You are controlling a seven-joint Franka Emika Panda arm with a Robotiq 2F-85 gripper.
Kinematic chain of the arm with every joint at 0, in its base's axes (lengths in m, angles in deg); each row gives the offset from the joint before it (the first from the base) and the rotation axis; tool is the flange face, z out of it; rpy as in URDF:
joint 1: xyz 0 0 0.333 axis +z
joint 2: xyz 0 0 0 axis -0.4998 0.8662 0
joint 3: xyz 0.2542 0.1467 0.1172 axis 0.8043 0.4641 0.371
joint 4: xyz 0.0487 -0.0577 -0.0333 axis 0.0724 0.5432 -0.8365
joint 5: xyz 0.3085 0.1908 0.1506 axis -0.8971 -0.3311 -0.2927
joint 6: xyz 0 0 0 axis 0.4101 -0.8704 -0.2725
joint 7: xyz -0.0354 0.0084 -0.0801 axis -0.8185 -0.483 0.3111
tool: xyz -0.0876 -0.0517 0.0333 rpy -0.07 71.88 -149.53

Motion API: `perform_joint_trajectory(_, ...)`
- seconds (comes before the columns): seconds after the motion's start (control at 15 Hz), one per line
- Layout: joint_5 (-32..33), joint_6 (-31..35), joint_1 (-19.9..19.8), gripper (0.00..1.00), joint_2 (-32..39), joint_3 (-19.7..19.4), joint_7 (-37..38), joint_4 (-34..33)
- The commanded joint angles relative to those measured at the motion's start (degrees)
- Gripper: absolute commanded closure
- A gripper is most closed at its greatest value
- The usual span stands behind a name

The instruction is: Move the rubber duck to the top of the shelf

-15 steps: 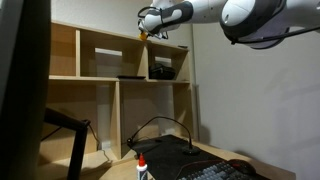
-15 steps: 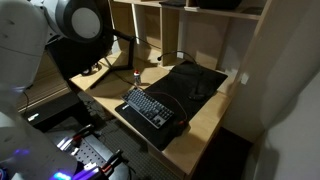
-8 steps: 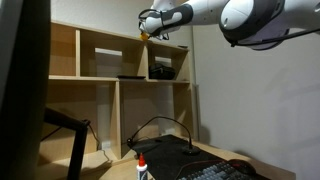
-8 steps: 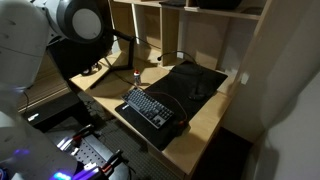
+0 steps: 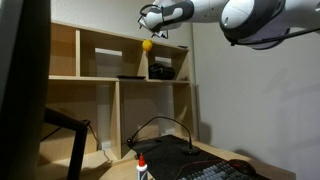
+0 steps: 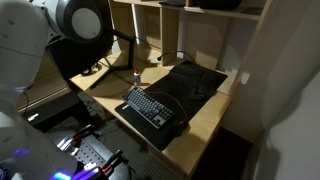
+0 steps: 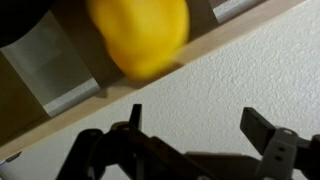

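Note:
The rubber duck (image 5: 147, 44) is a small yellow blob at the front edge of the shelf's (image 5: 100, 36) top board, just below my gripper (image 5: 146, 22) and free of it. I cannot tell whether it rests on the board or hangs in the air. In the wrist view the duck (image 7: 140, 35) is a large blurred yellow shape over the plywood shelf edge (image 7: 215, 40), well apart from my gripper (image 7: 200, 125). Its two dark fingers (image 7: 268, 135) stand wide open with only white wall between them.
A white bottle with a red cap (image 5: 141, 168) stands on the desk below, beside a black keyboard (image 6: 150, 107) and a black mat (image 6: 195, 80). Dark items (image 5: 162, 70) fill an upper cubby. The white wall is close behind the shelf.
The jaws have opened wide. The duck, held between them before, is out of them and lower, at the top board's front edge. The arm has hardly moved.

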Motion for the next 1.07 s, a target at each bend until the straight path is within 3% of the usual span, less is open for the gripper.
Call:
perform_joint_trajectory(0.0,-4.57,-4.23,-0.67,0.0,-2.12,2.28,2.93,-1.18)
perform_joint_trajectory(0.07,-11.51,-7.87,0.99,0.0,1.27,-1.43,0.73,-8.42)
perform_joint_trajectory(0.27,-18.83,-15.34,0.04,0.0,-0.23,-1.74,3.59,-10.15)
perform_joint_trajectory(0.33,-18.42,-15.85,-1.31,0.0,-4.24,0.95,5.51,-4.47)
perform_joint_trajectory(0.47,-21.56,-21.54,-2.75,0.0,-5.35,2.14,6.51,-5.16)
perform_joint_trajectory(0.53,-25.23,-26.65,-3.08,0.0,-3.28,0.79,6.19,-10.21)
perform_joint_trajectory(0.6,-27.09,-29.85,-4.22,0.0,-4.06,1.3,6.59,-10.11)
perform_joint_trajectory(0.67,-29.63,-31.1,-5.68,0.0,-7.18,2.12,6.36,-5.78)
perform_joint_trajectory(1.0,-41.59,-45.17,-14.24,0.0,-10.03,5.45,6.14,-5.24)
